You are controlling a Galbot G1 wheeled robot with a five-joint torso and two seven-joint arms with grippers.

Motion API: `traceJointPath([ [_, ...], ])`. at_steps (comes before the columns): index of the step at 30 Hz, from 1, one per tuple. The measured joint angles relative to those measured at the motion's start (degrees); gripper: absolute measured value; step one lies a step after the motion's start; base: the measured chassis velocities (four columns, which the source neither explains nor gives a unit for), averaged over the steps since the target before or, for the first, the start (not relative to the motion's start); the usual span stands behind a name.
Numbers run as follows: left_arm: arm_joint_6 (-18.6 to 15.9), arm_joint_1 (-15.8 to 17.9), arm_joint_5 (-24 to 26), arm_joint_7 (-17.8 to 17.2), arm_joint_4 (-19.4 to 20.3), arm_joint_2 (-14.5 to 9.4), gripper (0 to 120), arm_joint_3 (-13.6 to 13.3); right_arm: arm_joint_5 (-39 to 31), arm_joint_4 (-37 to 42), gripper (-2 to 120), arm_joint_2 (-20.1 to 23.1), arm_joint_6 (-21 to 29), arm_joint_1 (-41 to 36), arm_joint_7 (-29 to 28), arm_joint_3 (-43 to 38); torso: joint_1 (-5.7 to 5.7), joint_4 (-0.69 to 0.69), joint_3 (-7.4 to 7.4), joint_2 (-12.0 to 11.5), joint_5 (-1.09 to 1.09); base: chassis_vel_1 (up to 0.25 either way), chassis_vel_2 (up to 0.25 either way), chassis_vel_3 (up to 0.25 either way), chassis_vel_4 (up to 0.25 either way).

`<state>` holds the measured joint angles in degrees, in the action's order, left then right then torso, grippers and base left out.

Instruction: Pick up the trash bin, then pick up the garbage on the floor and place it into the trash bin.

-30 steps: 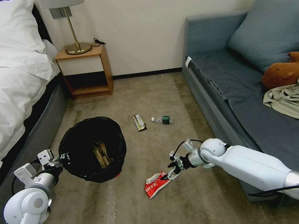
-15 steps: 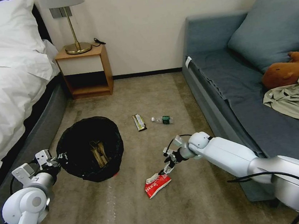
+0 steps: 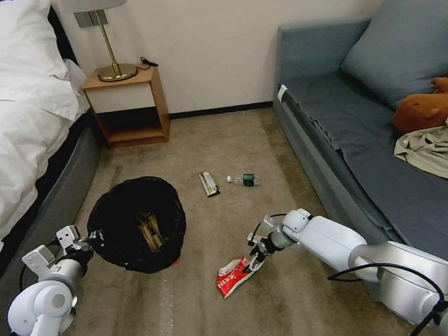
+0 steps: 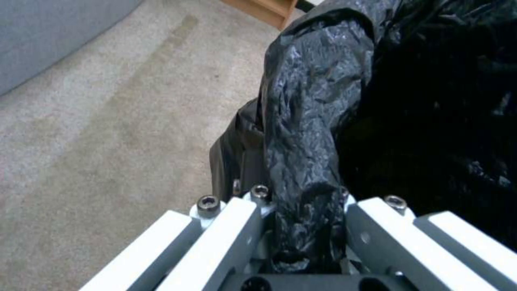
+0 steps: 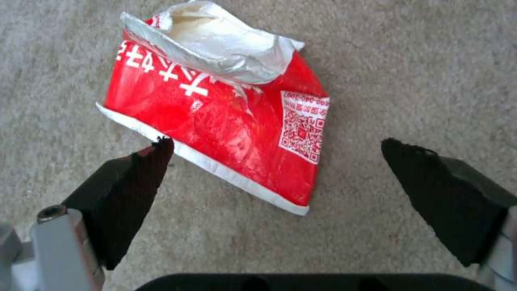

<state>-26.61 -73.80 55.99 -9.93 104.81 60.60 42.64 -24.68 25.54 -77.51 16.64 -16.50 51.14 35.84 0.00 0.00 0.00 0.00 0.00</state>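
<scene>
While seen from the head camera: left gripper (image 3: 84, 243) clamped on the wrinkled rim of the trash bin (image 3: 133, 221), bin held above the carpet (image 3: 197, 311) close beside the bed (image 3: 9, 133), a brown paper scrap (image 3: 149, 231) lying inside. Right gripper (image 3: 255, 250) down low at the red-and-white snack packet (image 3: 233, 276), jaws apart, packet flat on the carpet just right of the bin. Farther off, well apart from both grippers, a dark gold-printed wrapper (image 3: 208, 184) and a small green-labelled bottle (image 3: 244, 179) side by side on the floor. Behind those, a wooden nightstand (image 3: 128, 106) with a brass lamp (image 3: 109, 35) against the wall. Along the right, a grey-blue sofa (image 3: 348, 121) carrying a brown plush toy (image 3: 432, 104) and a beige garment (image 3: 443, 148); right arm stretched along the sofa's front edge. Nothing lying between packet and bin.

From the left wrist: white fingers (image 4: 215, 238) pinched on a fold of glossy black bag at the trash bin's (image 4: 312, 121) rim, dark interior to one side, bare carpet (image 4: 108, 121) beyond.

From the right wrist: black fingertips (image 5: 140, 178) spread wide, straddling one end of the snack packet (image 5: 215, 121), one tip touching or nearly touching its white sealed edge, the other well clear on the carpet (image 5: 404, 81). Packet crumpled, torn open at the far end, silver lining showing, QR code facing up.
</scene>
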Motion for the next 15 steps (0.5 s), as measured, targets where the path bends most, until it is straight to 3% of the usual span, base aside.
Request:
traceJointPath([
  [15,0.33,0.33,-0.44,1.3,-1.14,-0.17,2,-0.21,-0.94,0.87,99,-1.17,0.05,-1.63,-0.47,0.65,0.0,0.0,0.0,0.0,0.0,0.0,0.0,0.0,0.0],
])
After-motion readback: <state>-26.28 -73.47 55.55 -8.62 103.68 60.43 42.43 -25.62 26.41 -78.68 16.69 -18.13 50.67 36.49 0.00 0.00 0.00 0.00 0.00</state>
